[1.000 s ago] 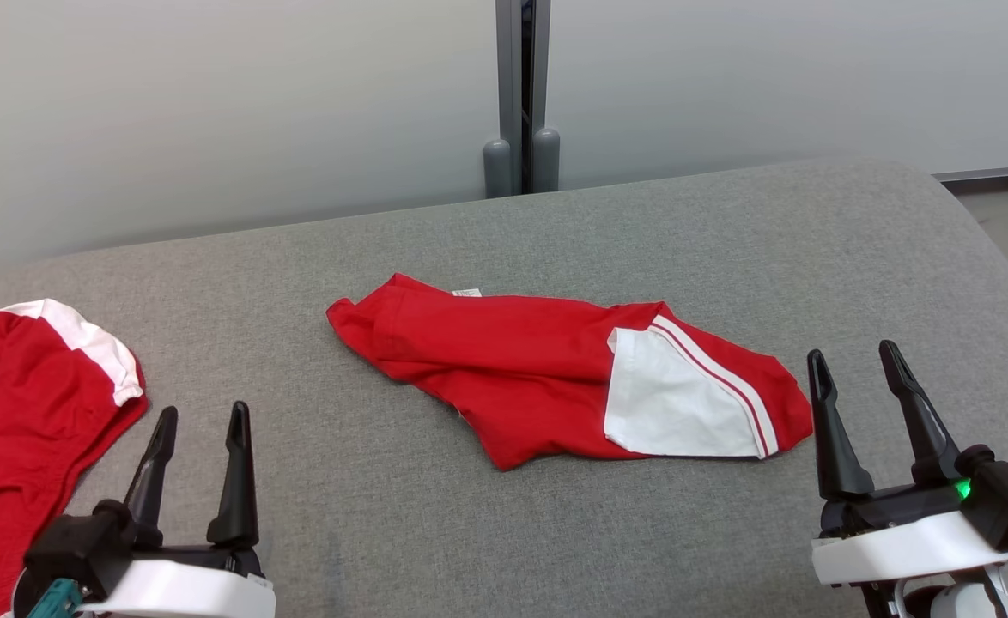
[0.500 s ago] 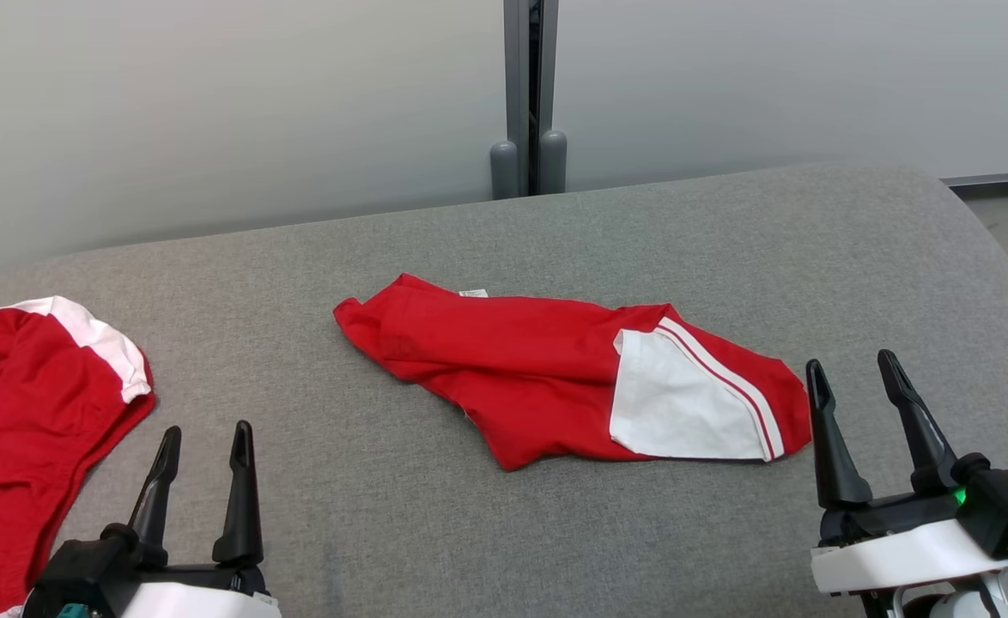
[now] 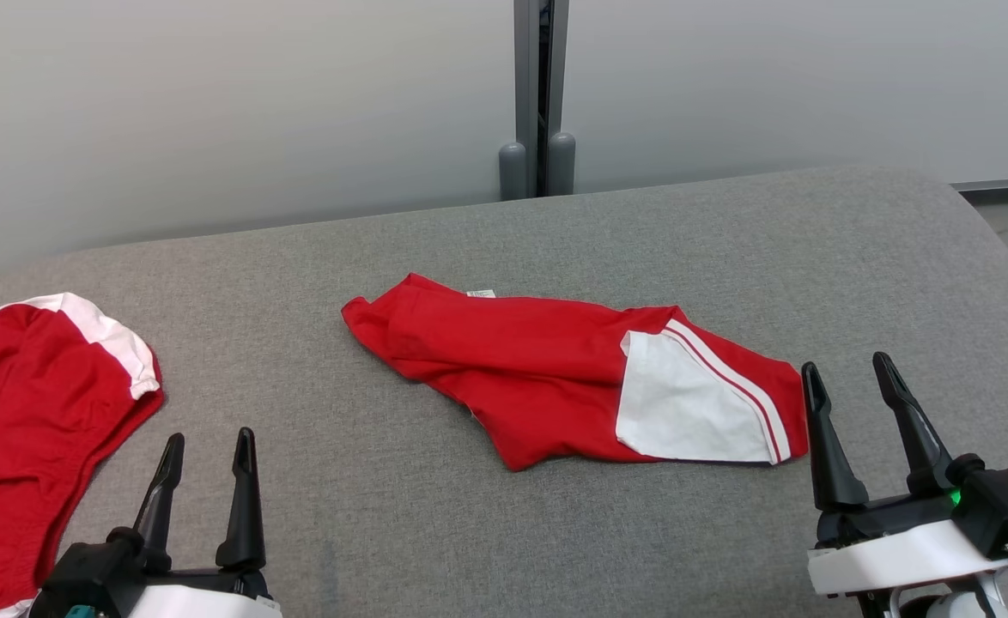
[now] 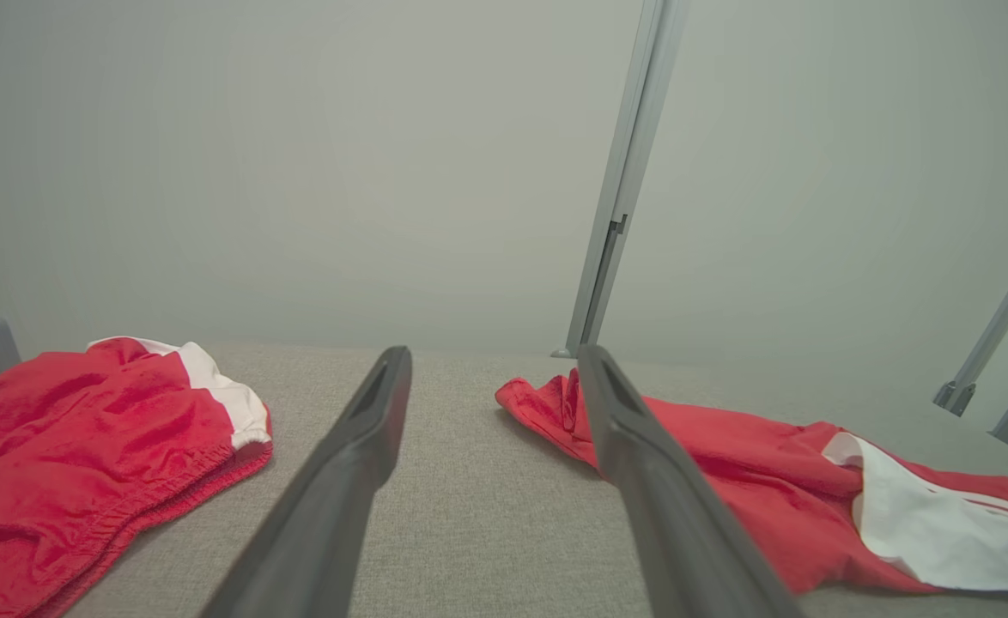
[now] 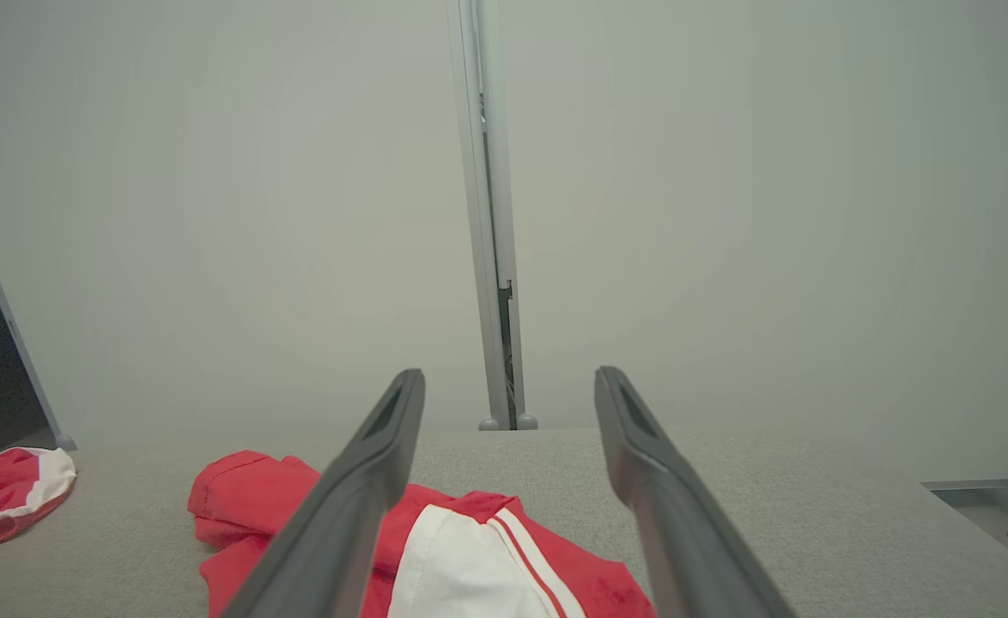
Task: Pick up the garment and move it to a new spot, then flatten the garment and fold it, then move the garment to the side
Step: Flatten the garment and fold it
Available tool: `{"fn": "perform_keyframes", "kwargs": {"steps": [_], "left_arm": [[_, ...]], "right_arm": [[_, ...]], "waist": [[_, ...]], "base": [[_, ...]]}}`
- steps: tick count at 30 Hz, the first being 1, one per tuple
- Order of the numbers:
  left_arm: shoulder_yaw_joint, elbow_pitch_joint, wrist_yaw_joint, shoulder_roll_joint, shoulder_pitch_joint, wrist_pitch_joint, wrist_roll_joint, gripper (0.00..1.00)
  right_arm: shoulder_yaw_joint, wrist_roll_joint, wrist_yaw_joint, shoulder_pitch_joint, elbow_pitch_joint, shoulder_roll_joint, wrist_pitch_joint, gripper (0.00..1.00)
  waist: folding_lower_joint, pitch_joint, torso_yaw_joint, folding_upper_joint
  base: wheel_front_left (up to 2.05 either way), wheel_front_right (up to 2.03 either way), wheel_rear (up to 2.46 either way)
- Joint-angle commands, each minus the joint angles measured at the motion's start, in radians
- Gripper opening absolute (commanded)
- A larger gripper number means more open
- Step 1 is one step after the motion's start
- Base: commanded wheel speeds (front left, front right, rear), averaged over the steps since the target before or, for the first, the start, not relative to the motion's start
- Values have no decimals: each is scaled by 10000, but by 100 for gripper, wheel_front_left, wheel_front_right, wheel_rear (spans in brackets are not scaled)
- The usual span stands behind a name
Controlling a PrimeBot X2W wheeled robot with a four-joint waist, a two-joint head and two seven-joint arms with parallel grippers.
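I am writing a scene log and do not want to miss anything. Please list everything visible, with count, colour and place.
grey fabric-covered padded surface: one, grey, under both garments
red cloth garment with white panel and stripes: one, red and white, crumpled at the surface's middle
red cloth garment with white band: one, red and white, at the surface's left edge
grey metal post: one, grey, upright behind the surface
pale wall panels: two, off-white, either side of the post
left claw: one, dark, lower left, open, empty
right claw: one, dark, lower right, open, empty, near the middle garment
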Motion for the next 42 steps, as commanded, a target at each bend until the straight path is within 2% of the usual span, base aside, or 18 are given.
{"fn": "perform_keyframes", "kwargs": {"steps": [1, 18, 26, 34, 42], "left_arm": [[57, 21, -54, 12, -127, -31, 61, 100], [306, 239, -282, -170, -155, -31, 312, 100], [19, 634, -468, -89, -585, -15, 417, 100], [-166, 816, -590, 75, -1134, 72, 283, 100], [-396, 910, -676, 201, -1596, 60, 209, 100]], "right_arm": [[19, 6, 20, -34, 17, -67, -15, 100], [78, 57, 20, -117, 71, -68, -15, 100], [235, 156, 20, -283, 175, -68, -14, 100], [928, 220, 20, -974, 1360, -66, -14, 100], [1828, 173, 20, -2434, 2939, -71, -14, 100]], "waist": [[0, 1, -1, 0], [0, 73, -65, 0], [0, 297, -335, 0], [0, 756, -675, 0], [0, 1385, -344, 0]], "base": [[0, 0, 0], [0, 0, 0], [0, 0, 0], [0, 0, 0], [0, 0, 0]]}}
